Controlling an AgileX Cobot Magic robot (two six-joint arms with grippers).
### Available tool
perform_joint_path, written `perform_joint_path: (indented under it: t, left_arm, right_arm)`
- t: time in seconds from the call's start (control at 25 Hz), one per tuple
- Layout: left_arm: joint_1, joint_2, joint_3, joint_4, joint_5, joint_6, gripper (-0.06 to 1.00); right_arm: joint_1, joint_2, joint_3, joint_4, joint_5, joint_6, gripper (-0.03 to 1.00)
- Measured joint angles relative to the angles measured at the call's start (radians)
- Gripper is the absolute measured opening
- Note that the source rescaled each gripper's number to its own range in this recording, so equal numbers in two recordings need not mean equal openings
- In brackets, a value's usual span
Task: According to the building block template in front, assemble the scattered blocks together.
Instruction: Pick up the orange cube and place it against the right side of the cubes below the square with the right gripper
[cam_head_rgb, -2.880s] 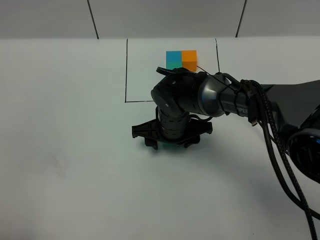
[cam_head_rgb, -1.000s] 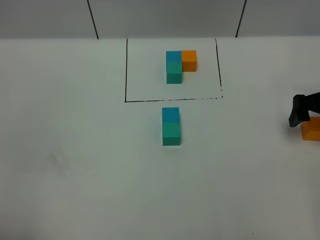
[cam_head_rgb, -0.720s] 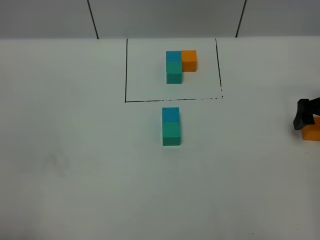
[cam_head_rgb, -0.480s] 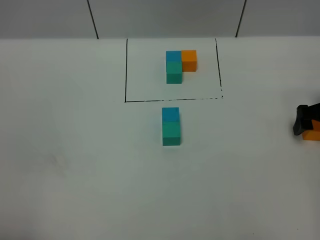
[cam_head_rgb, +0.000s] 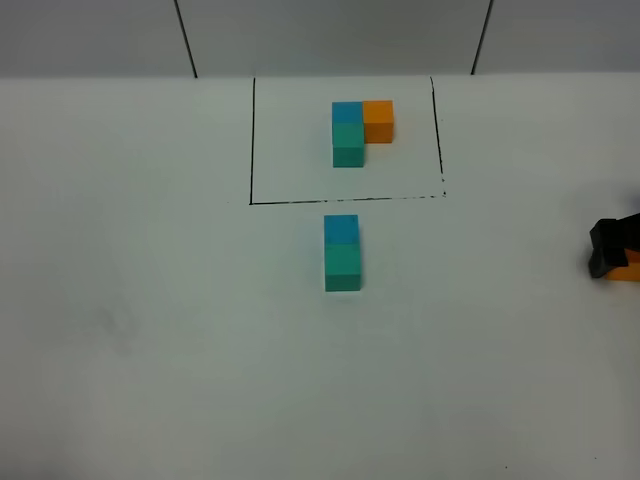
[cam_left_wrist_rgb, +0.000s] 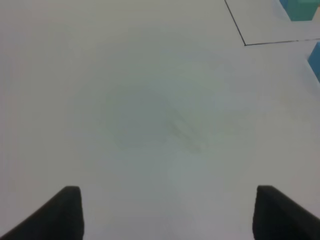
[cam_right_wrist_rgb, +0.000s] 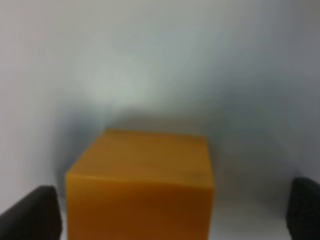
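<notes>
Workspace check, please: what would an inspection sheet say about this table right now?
Surface: white table, with a black frame drawn at the back.
Job's things: template of three cubes inside the frame; blue cube and teal cube touching, just outside it; orange cube far right.
Clutter: nothing seen.
Grippers: left gripper open over bare table; right gripper open, astride the orange cube.
Cables: nothing seen.
Surroundings: grey wall panels with dark seams.
</notes>
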Motion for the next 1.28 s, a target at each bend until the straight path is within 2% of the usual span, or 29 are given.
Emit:
perform_joint_path:
  t: [0.04, 0.16, 0.2, 0.32, 0.44, 0.68, 0.76, 0.96, 1.28]
  left_arm:
    - [0.000, 0.000, 0.000, 0.000, 0.000, 0.000, 0.49]
    - [0.000, 0.000, 0.000, 0.000, 0.000, 0.000, 0.49]
    - [0.000, 0.000, 0.000, 0.000, 0.000, 0.000, 0.49]
    - [0.000, 0.000, 0.000, 0.000, 0.000, 0.000, 0.49]
    - [0.000, 0.000, 0.000, 0.000, 0.000, 0.000, 0.49]
    - [0.000, 0.000, 0.000, 0.000, 0.000, 0.000, 0.49]
    - [0.000, 0.000, 0.000, 0.000, 0.000, 0.000, 0.49]
    - [0.000, 0.000, 0.000, 0.000, 0.000, 0.000, 0.49]
    - [0.000, 0.000, 0.000, 0.000, 0.000, 0.000, 0.49]
  right_arm:
    - [0.000, 0.000, 0.000, 0.000, 0.004, 0.000, 0.54]
    - [0.004, 0.001, 0.000, -0.008, 0.025, 0.000, 0.00]
    - [0.009, 0.001, 0.000, -0.016, 0.034, 0.001, 0.03]
    - [0.040, -0.008, 0.000, -0.051, 0.048, -0.010, 0.02]
    - [0.113, -0.056, -0.011, -0.100, 0.062, -0.100, 0.02]
    - [0.366, -0.123, -0.131, -0.140, 0.146, -0.597, 0.02]
    - [0.441, -0.093, -0.202, -0.152, 0.201, -0.681, 0.02]
    - [0.563, 0.057, -0.418, -0.221, 0.337, -0.735, 0.02]
    - [0.606, 0.274, -0.679, -0.177, 0.518, -0.797, 0.02]
